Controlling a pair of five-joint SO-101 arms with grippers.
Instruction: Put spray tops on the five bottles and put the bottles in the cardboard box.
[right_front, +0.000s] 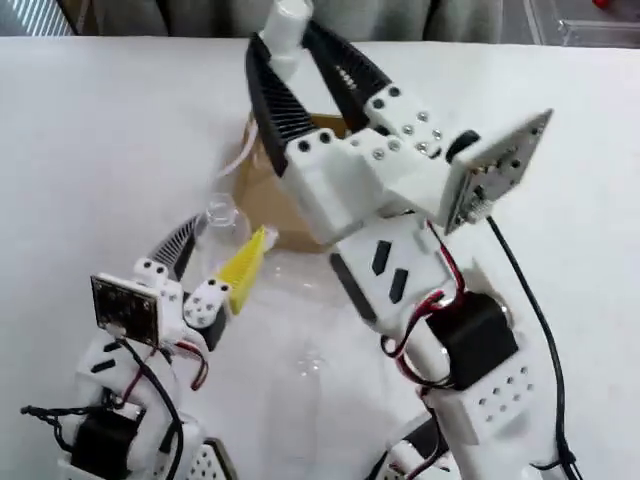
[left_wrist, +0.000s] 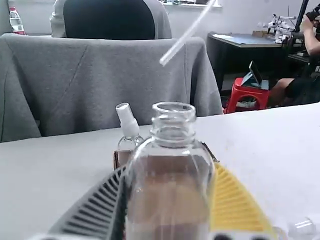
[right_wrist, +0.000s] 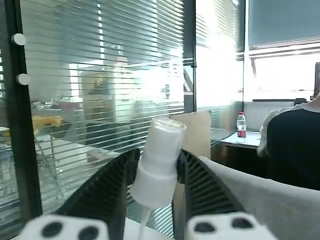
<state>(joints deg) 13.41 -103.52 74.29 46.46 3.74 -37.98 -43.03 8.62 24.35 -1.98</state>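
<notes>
White desk (right_front: 120, 130) under the high camera, grey cloth along its far edge. Right hand (right_front: 285, 42) sits high over the cardboard box (right_front: 282, 212), closed on a spray top (right_front: 285, 18). Left hand (right_front: 218, 248), low and just beside the box, grips a clear bottle (right_front: 220, 222) upright.

Left wrist: the clear bottle sits clamped between one grey and one yellow finger, mouth bare. The top's dip tube (left_wrist: 187, 31) hangs overhead, slanted, well above the mouth. Behind, a capped bottle (left_wrist: 127, 135) appears to stand in the box.

Right wrist: spray top pinched between two black fingers, tilted.

Step, as I judge it: capping the held bottle. Next calls for straightening the tube, threading it into the mouth, then seating the collar. A slanted tube could miss the neck.
</notes>
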